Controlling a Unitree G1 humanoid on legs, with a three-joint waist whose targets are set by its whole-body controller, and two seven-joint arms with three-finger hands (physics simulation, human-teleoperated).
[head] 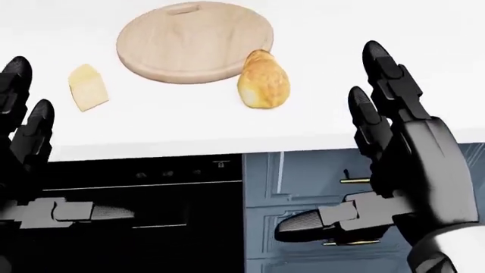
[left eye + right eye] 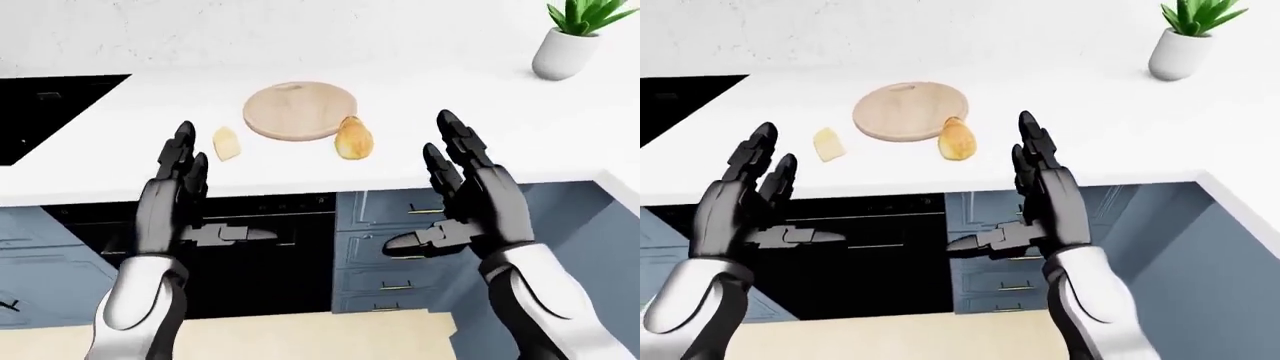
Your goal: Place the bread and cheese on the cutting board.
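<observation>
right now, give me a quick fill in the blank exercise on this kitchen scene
1. The cutting board on the white counter is ____ in shape.
2. In the head view, the cheese lies to the ____ of the bread.
3. Both the left hand and the right hand are ____, holding nothing.
4. The potted plant stands at the left-eye view's top ____.

Missing words: round; left; open; right

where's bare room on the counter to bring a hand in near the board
Widest free patch: the white counter between the bread and the potted plant. A narrower strip lies between the cheese and the black cooktop. It is crowded where the bread touches the cutting board rim.
</observation>
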